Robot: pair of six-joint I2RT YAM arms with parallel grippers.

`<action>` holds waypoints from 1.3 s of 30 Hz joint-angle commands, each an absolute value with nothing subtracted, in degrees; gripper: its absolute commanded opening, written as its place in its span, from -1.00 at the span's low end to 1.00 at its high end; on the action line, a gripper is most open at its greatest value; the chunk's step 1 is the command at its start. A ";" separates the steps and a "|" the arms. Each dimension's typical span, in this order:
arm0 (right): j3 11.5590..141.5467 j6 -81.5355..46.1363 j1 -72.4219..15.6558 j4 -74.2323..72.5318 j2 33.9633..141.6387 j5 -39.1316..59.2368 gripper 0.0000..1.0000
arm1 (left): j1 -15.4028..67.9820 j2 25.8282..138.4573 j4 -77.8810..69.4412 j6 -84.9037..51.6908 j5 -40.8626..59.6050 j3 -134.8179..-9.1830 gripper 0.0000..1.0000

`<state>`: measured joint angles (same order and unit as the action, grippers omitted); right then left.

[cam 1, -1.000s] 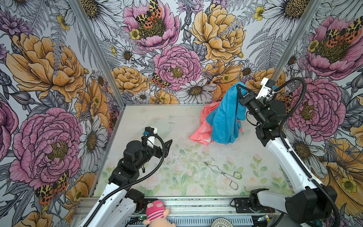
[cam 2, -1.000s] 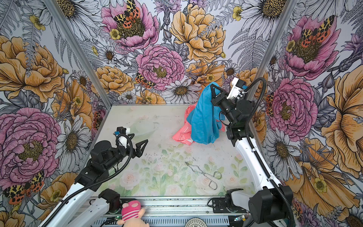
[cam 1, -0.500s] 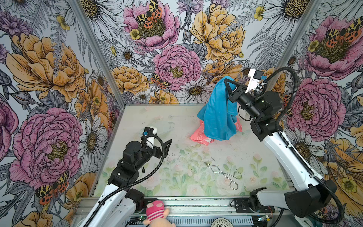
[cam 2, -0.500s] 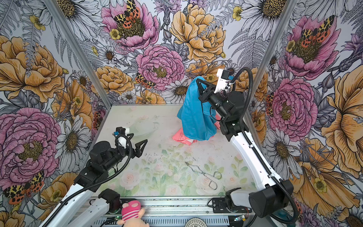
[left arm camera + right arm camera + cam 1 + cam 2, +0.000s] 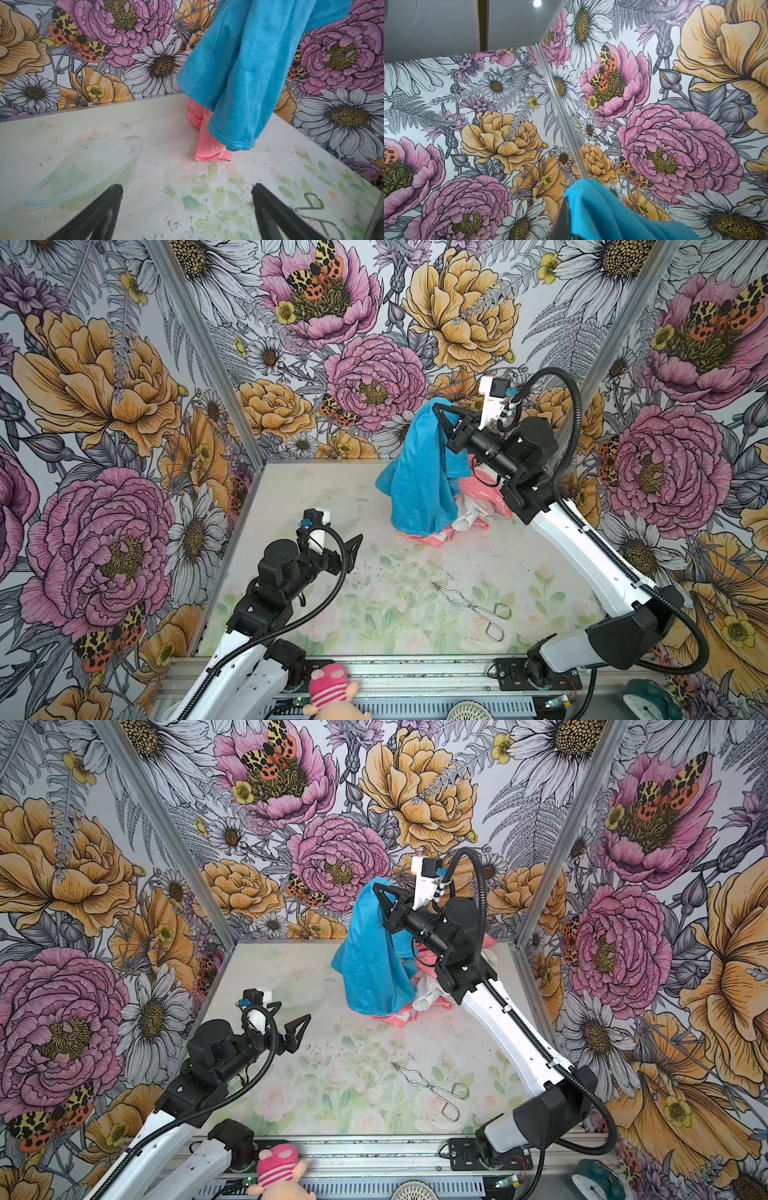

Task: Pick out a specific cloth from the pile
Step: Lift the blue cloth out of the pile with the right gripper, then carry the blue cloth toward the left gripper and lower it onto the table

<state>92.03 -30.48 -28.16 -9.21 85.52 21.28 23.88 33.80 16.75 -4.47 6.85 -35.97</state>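
The cloth (image 5: 419, 481) is plain turquoise and hangs in long folds from my right gripper (image 5: 437, 411), which is shut on its top edge high above the back right of the table. In the right wrist view the cloth (image 5: 612, 214) drapes over one dark finger (image 5: 566, 216). Its hem hangs over the pile (image 5: 478, 506), a heap of coral-pink printed and white cloths on the table. The left wrist view shows the cloth (image 5: 245, 62) with a pink fold of the pile (image 5: 207, 149) under its hem. My left gripper (image 5: 187, 187) is open and empty, low at the left (image 5: 294, 1011).
Metal tongs (image 5: 473, 605) lie on the table at the front right. A pale oval is printed on the table ahead of the left gripper. A pink plush toy (image 5: 328, 689) sits on the front rail. Flowered walls close in three sides.
My right gripper has swung to the left and a little higher with the turquoise cloth, carrying it off the pile's right side. The left arm has stayed put.
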 commanded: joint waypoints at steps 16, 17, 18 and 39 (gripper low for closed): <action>109.58 -27.51 -36.27 -6.30 104.10 21.89 -1.00 | 24.32 31.89 17.31 -3.66 4.70 -35.16 0.97; 111.24 -27.50 -36.82 -5.95 105.64 22.04 -1.00 | 24.29 31.77 17.31 -3.60 4.67 -35.15 0.97; 112.93 -27.55 -37.16 -5.48 107.16 22.06 -1.00 | 24.26 31.73 17.35 -3.60 4.58 -35.16 0.97; 151.08 -32.24 -41.66 0.62 143.23 25.26 -1.00 | 24.18 29.94 17.49 -3.34 2.55 -34.89 0.97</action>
